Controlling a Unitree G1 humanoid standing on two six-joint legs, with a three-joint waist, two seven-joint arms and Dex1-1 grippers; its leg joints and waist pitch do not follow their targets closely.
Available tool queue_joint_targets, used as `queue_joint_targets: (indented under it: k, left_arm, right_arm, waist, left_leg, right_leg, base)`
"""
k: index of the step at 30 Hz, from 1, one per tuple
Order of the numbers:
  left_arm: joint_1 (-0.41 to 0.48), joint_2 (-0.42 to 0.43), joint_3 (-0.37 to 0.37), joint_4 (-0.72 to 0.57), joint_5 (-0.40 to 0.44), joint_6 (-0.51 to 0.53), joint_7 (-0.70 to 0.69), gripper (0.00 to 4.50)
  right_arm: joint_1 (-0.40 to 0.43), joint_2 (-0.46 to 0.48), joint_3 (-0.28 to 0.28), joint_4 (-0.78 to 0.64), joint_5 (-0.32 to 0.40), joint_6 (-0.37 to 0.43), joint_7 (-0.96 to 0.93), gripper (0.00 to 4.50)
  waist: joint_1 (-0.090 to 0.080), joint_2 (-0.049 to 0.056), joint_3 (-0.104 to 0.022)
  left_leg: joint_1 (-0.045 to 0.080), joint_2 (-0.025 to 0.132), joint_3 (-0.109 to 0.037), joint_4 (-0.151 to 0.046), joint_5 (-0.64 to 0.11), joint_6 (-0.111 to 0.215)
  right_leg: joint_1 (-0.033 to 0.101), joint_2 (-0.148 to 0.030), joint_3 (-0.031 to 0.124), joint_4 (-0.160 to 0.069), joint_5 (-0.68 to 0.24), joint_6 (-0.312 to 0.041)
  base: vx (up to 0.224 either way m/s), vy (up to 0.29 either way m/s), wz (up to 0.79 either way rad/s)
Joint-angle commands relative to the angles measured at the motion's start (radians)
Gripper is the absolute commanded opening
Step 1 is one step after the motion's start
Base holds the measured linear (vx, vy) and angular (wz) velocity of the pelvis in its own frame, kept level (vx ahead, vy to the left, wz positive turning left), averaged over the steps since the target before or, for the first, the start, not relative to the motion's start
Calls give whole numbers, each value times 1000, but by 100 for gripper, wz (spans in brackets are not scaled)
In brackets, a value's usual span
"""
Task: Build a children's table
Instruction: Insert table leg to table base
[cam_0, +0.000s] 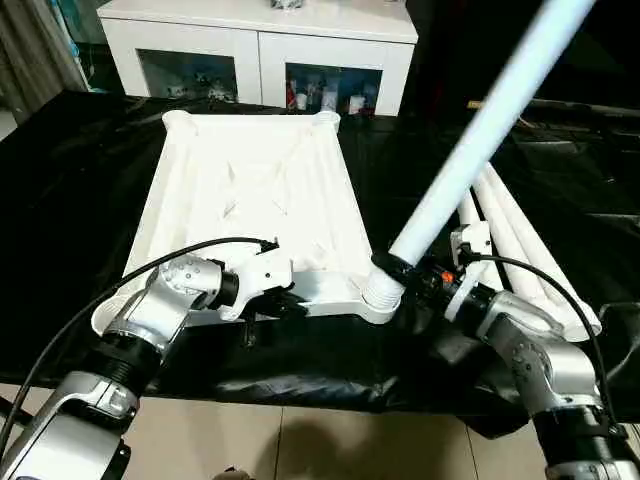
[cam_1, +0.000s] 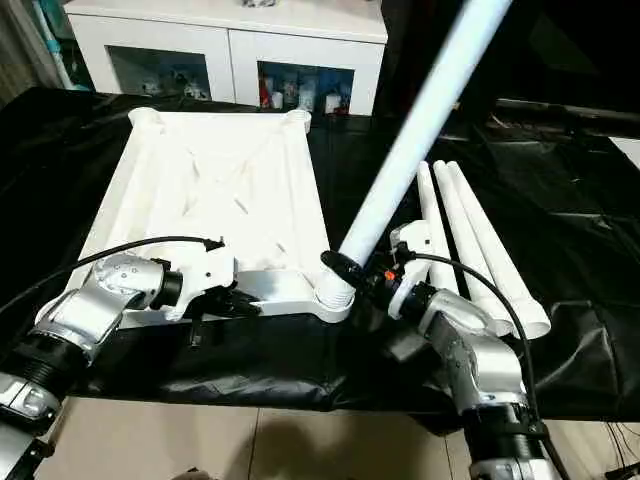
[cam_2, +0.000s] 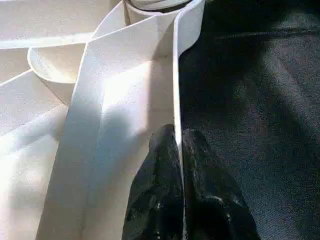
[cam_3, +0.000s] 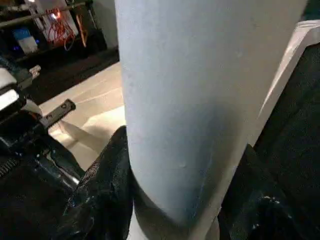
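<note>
A large white plastic rectangular tabletop (cam_0: 250, 190) lies upside down, ribbed underside up, on a work surface draped in glossy black sheeting (cam_0: 60, 180), with round sockets at its corners. At the near edge, the robot's left gripper (cam_0: 283, 300) pinches the thin white rim of the tabletop, one black finger (cam_2: 155, 190) on each side of the wall, as the left wrist view shows at close range. At the near right corner, the right gripper (cam_0: 400, 272) is closed around the thick lower end of a long white tapered tubular leg (cam_0: 480, 130), which stands in the round corner socket (cam_0: 378, 292) and leans up and away to the robot's right, its far end running out of the frame. In the right wrist view the leg sits between two black fingers (cam_3: 102, 195), which press against its sides; how deeply its base sits in the socket cannot be told from these angles. Three more white tapered legs (cam_1: 465, 235) lie side by side on the black sheeting just to the right of the tabletop, close behind the right forearm. A white cabinet with glass-fronted doors (cam_0: 260, 50) stands beyond the far edge of the surface, and pale floor tiles (cam_0: 330, 440) show below the near edge.
</note>
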Motion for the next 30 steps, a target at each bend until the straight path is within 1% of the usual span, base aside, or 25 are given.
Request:
queue_joint_targets:
  k: [1, 2, 4, 5, 6, 8, 10, 11, 12, 13, 14, 15, 16, 17, 18, 22, 23, 24, 25, 26, 27, 28, 29, 30]
  left_arm:
    - [-10, -25, 32, 4, -24, -12, 30, 0]
    - [-12, -26, 32, 4, -23, -12, 34, 0]
    - [-12, -27, 32, 4, -23, -11, 36, 0]
    - [-12, -28, 33, 4, -23, -10, 37, 0]
    - [-11, -27, 33, 1, -24, -9, 36, 0]
    - [-12, -25, 32, -2, -23, -7, 32, 0]
    - [-11, -18, 27, -6, -20, -8, 22, 0]
    - [-11, -10, 22, -8, -15, -10, 13, 0]
    - [-11, -8, 20, -9, -14, -10, 11, 0]
    - [-11, -8, 20, -9, -14, -10, 10, 0]
    - [-7, -1, 17, -15, -11, -9, 2, 0]
    - [-5, 1, 15, -17, -10, -9, 0, 0]
    - [-5, 2, 15, -18, -10, -9, -1, 0]
    - [-3, 4, 13, -22, -9, -8, -3, 0]
    - [-2, 5, 13, -23, -9, -8, -3, 0]
    - [9, 16, 7, -51, -11, -2, -21, 0]
    - [12, 17, 5, -58, -11, 0, -24, 0]
    - [12, 17, 5, -58, -11, 0, -24, 0]
    - [16, 20, 3, -66, -11, 1, -29, 0]
    - [22, 24, 2, -75, -15, 0, -37, 0]
    - [22, 24, 2, -75, -15, 0, -37, 0]
    - [30, 29, 1, -88, -22, 0, -50, 0]
    - [35, 34, -2, -95, -23, -2, -60, 0]
    - [40, 39, -6, -103, -23, -1, -70, 0]
  right_arm:
    - [47, -10, 35, 31, -40, 53, -5, 184]
    - [51, -6, 31, 28, -35, 56, -8, 184]
    - [55, 1, 26, 27, -27, 61, -14, 184]
    - [58, 7, 23, 29, -23, 63, -22, 184]
    - [63, 9, 29, 29, -24, 60, -27, 184]
    - [65, 5, 41, 26, -29, 59, -27, 184]
    - [60, -11, 65, 17, -42, 65, -10, 184]
    - [51, -31, 94, 8, -58, 80, 17, 184]
    - [45, -41, 108, 8, -66, 87, 32, 184]
    - [44, -42, 110, 8, -67, 88, 34, 184]
    - [29, -59, 138, 13, -80, 102, 66, 184]
    - [24, -65, 148, 16, -84, 107, 78, 184]
    - [20, -66, 151, 18, -85, 108, 82, 184]
    - [12, -71, 157, 24, -89, 112, 92, 184]
    - [10, -72, 158, 25, -89, 113, 94, 184]
    - [-23, -94, 190, 66, -104, 120, 148, 184]
    - [-30, -101, 199, 77, -108, 115, 159, 184]
    - [-30, -101, 199, 77, -108, 115, 159, 184]
    - [-40, -110, 210, 92, -112, 109, 174, 184]
    - [-52, -120, 224, 108, -117, 99, 207, 184]
    - [-52, -120, 224, 108, -117, 99, 207, 184]
    - [-64, -134, 242, 121, -125, 85, 254, 184]
    - [-70, -143, 252, 129, -135, 74, 279, 184]
    - [-75, -149, 261, 136, -143, 64, 298, 184]
  waist:
    - [-11, 3, -48]
    - [-13, -1, -47]
    - [-11, 1, -47]
    - [-12, 1, -46]
    - [-12, 0, -44]
    - [-12, 1, -44]
    - [-13, 2, -43]
    - [-14, 2, -43]
    - [-15, 0, -43]
    - [-15, -1, -43]
    - [-16, 0, -43]
    - [-17, -4, -42]
    - [-16, -3, -42]
    - [-16, -6, -42]
    - [-16, -11, -42]
    - [-18, -17, -38]
    - [-20, -20, -37]
    - [-21, -16, -38]
    - [-21, -17, -38]
    - [-23, -18, -38]
    - [-26, -21, -38]
    - [-25, -20, -40]
    - [-27, -21, -40]
    - [-26, -21, -41]
  left_leg:
    - [9, 17, -1, -81, -269, 3]
    - [6, 17, -1, -82, -266, 4]
    - [8, 18, 0, -82, -265, 6]
    - [7, 17, 0, -83, -269, 7]
    - [6, 17, -1, -84, -271, 6]
    - [7, 18, -2, -85, -277, 4]
    - [8, 18, -3, -87, -287, 2]
    - [6, 18, -3, -88, -284, 1]
    - [5, 18, -3, -88, -278, 2]
    - [5, 18, -3, -88, -276, 3]
    - [5, 18, -2, -87, -276, 5]
    - [4, 18, -2, -87, -274, 8]
    - [5, 18, -2, -87, -271, 9]
    - [4, 19, -1, -87, -264, 11]
    - [4, 19, -1, -87, -261, 13]
    - [3, 20, -1, -89, -261, 15]
    - [2, 20, -2, -90, -263, 16]
    - [3, 21, -2, -90, -260, 16]
    - [3, 21, -1, -89, -259, 17]
    - [2, 22, -3, -91, -255, 16]
    - [0, 22, -2, -91, -250, 20]
    - [3, 23, -1, -89, -241, 24]
    - [1, 23, -1, -90, -234, 27]
    - [2, 24, 0, -89, -223, 35]
  right_leg:
    - [33, -59, 35, -95, -319, -158]
    - [33, -57, 35, -95, -311, -157]
    - [31, -58, 36, -95, -309, -157]
    - [31, -58, 36, -96, -316, -156]
    - [30, -58, 36, -97, -325, -154]
    - [30, -59, 36, -98, -341, -147]
    - [28, -59, 36, -100, -348, -146]
    - [30, -59, 36, -99, -342, -145]
    - [31, -58, 35, -98, -333, -145]
    - [32, -57, 36, -99, -331, -145]
    - [31, -58, 36, -98, -331, -147]
    - [31, -59, 36, -98, -334, -147]
    - [31, -59, 37, -98, -333, -147]
    - [31, -61, 37, -99, -338, -145]
    - [31, -61, 37, -99, -336, -145]
    - [30, -62, 36, -100, -347, -147]
    - [29, -62, 36, -100, -354, -146]
    - [29, -63, 37, -100, -353, -147]
    - [28, -63, 37, -100, -347, -148]
    - [30, -62, 36, -97, -330, -154]
    - [31, -61, 35, -96, -313, -158]
    - [30, -62, 35, -94, -288, -164]
    - [33, -61, 35, -93, -273, -168]
    - [33, -62, 34, -92, -251, -176]
  base:
    - [0, 0, 0]
    - [0, 0, 0]
    - [0, 0, 0]
    - [0, 0, 0]
    - [0, 0, 0]
    - [0, 0, 0]
    - [0, 0, 0]
    - [0, 0, 0]
    - [0, 0, 0]
    - [0, 0, 0]
    - [0, 0, 0]
    - [0, 0, 0]
    - [0, 0, 0]
    - [0, 0, 0]
    - [0, 0, 0]
    - [0, 0, 0]
    - [0, 0, 0]
    - [0, 0, 0]
    - [0, 0, 0]
    - [0, 0, 0]
    - [0, 0, 0]
    - [0, 0, 0]
    - [0, 0, 0]
    - [0, 0, 0]
